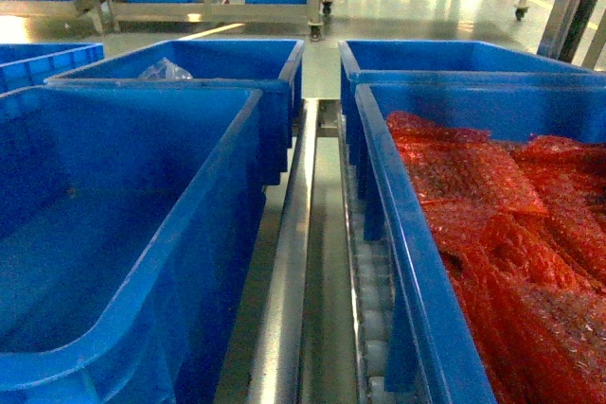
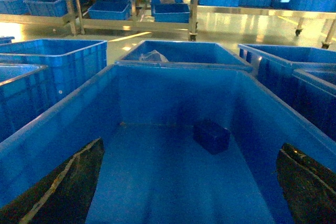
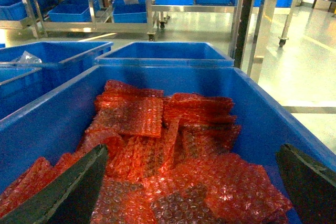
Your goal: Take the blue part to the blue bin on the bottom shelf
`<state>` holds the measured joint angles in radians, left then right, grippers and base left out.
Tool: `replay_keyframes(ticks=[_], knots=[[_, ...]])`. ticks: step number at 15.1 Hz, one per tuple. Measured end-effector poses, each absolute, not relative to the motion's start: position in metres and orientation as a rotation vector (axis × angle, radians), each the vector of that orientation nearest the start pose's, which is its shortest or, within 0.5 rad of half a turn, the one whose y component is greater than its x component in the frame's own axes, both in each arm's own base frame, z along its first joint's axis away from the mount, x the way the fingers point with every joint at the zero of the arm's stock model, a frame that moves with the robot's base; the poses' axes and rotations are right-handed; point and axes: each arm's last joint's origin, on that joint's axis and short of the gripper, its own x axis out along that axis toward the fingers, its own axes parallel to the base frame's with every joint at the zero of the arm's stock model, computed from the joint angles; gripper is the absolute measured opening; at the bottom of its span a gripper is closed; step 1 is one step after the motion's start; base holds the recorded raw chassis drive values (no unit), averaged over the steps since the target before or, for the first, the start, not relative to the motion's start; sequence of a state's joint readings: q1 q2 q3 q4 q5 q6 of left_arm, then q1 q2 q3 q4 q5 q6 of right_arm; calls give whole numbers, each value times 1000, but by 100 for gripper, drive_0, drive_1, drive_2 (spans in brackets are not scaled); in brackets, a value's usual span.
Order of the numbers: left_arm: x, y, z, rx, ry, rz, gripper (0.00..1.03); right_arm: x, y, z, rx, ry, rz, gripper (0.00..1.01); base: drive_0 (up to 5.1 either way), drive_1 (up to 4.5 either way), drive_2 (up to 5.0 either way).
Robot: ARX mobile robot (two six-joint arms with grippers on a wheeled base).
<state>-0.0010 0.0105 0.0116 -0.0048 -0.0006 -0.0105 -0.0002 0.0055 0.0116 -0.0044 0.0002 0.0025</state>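
A small dark blue part (image 2: pixel 211 136) lies on the floor of a large blue bin (image 2: pixel 173 95), toward its far right. My left gripper (image 2: pixel 190 146) hangs open over this bin, nothing between its fingers (image 2: pixel 68 182), the part just ahead of it. In the head view the same bin (image 1: pixel 204 205) stands at the left on the bottom shelf, beside the steel rail (image 1: pixel 289 262). The part and both grippers are out of sight there. My right gripper (image 3: pixel 192 148) is open above red bubble-wrap pieces (image 3: pixel 157 129) in the neighbouring blue bin (image 3: pixel 262 108).
White roller tracks (image 1: pixel 374 328) run between the two front bins. Behind them stand two more blue bins (image 1: pixel 436 54), the left one holding a clear plastic bag (image 1: pixel 163 70). Steel racks with blue bins (image 2: pixel 110 6) line the far side of the floor.
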Motion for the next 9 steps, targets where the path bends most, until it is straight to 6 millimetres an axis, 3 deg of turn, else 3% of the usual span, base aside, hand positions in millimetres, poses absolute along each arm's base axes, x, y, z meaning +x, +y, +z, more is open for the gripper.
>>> replay_keyframes(ticks=[9], knots=[[98,0,166,-10,4,-1,98,97,0,167,2,-2,0,98,0,0,0]])
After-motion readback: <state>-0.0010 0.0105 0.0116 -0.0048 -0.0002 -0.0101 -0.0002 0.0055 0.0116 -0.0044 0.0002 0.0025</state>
